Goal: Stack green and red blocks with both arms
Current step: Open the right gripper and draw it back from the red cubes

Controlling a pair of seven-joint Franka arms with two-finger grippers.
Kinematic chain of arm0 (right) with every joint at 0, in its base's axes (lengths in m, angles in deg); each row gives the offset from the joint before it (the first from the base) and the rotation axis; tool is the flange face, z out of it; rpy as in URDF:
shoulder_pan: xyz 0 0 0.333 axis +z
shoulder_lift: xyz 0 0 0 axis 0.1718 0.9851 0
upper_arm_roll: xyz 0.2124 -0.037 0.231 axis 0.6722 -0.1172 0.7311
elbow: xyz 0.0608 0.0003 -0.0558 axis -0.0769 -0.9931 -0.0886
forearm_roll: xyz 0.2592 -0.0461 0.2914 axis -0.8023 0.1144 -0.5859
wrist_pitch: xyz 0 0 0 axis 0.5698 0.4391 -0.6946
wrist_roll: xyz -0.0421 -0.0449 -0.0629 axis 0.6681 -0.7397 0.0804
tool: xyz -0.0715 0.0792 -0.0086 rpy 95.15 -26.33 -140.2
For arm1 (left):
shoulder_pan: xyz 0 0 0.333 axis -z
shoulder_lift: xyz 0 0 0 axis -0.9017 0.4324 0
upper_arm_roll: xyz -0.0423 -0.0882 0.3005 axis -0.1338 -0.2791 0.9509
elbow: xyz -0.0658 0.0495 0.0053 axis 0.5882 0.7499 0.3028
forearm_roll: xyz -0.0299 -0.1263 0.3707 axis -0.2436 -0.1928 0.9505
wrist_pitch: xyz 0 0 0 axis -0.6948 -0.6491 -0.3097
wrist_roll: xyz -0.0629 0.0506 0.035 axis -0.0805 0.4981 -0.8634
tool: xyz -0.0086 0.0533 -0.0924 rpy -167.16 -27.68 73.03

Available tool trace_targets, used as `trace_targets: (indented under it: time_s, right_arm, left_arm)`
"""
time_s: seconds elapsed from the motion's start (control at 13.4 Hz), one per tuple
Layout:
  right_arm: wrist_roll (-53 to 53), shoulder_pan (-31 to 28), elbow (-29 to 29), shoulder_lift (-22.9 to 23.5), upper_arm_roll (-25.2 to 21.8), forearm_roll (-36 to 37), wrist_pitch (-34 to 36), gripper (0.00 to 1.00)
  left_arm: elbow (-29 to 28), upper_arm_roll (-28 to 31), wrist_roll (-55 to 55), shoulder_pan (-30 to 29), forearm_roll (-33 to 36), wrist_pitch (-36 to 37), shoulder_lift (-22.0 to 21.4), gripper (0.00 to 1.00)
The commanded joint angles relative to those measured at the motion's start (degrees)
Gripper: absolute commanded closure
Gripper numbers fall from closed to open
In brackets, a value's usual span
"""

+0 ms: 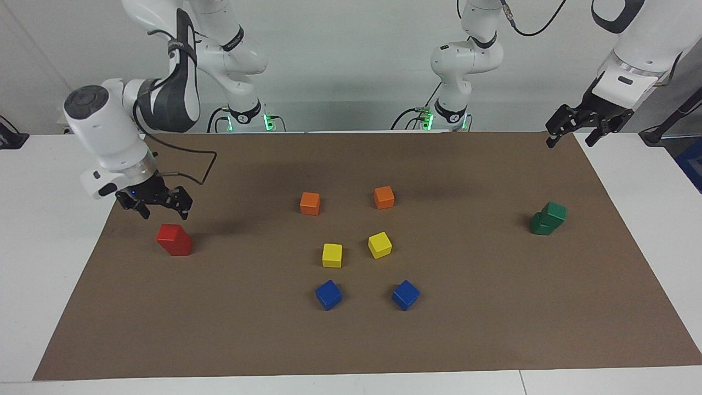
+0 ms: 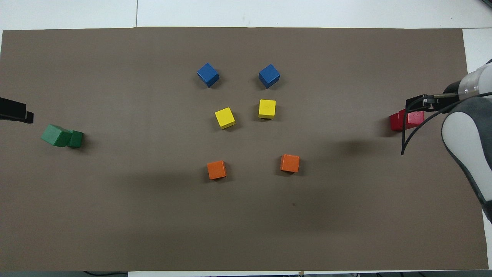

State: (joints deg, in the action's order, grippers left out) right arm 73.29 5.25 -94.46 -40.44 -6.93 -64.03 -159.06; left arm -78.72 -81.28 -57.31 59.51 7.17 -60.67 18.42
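Left of centre in the facing view, my right gripper (image 1: pixel 161 207) hangs just above the red stack (image 1: pixel 174 240) — fingers spread, holding nothing. Stack = two red cubes, one on the other, the top one twisted a bit off the lower one. In the overhead view it sits at the right edge of the frame (image 2: pixel 406 120), partly under my gripper (image 2: pixel 417 103).

Upper right of the facing view, my left gripper (image 1: pixel 571 130) is raised over the mat's (image 1: pixel 493 329) corner, fingers spread, empty, waiting. Lower in that frame, at right, the green stack (image 1: pixel 548 218): two green cubes, upper one offset and overhanging the lower. Overhead view has it at mid left (image 2: pixel 61 136).

Both stacks look built, so I judge the task close to finished.

Handling, my guess: cubes are small, rigid, matte, likely light wood or plastic — not fragile, not slippery. Best hold is two flat opposite sides, mid-height, square to the faces. Green top cube looks easy to knock off.

Centre of the desk (image 1: pixel 33 247): two orange, two yellow, two blue cubes, untouched.

No readable writing, labels or brands on any cube or arm.
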Motion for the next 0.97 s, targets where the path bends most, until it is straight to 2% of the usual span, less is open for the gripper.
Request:
trace_targets:
  time_s: [0.0, 0.15, 0.22, 0.3, 0.6, 0.89]
  right_arm:
    - [-3.1, 2.4, -1.4, -9.0, 0.3, -0.7, 7.5, 0.00]
    - [-3.1, 4.2, -1.3, -13.4, 0.2, -0.8, 12.4, 0.00]
    - [-3.0, 4.5, -0.2, -13.7, 0.2, -0.8, 13.9, 0.00]
    - [-2.8, 4.5, 1.7, -13.0, 0.2, -0.7, 15.0, 0.00]
    - [-2.6, 4.2, 11.8, -4.6, 0.2, -0.7, 20.2, 0.04]
    - [-2.7, 4.2, 12.3, -4.3, 0.1, -0.6, 20.5, 0.04]
  left_arm:
    - [-1.4, 0.3, -0.4, 0.2, 1.1, -1.2, -1.0, 0.00]
    - [-1.4, 0.3, -0.4, 0.2, 1.1, -1.2, -1.0, 0.00]
    - [-1.4, 0.3, -0.4, 0.2, 1.1, -1.2, -1.0, 0.00]
    - [-1.4, 0.3, -0.3, 0.2, 1.1, -1.2, -1.0, 0.00]
    - [-1.4, 0.3, -0.3, 0.2, 1.1, -1.2, -1.0, 0.00]
    - [-1.4, 0.3, -0.3, 0.2, 1.1, -1.2, -1.0, 0.00]
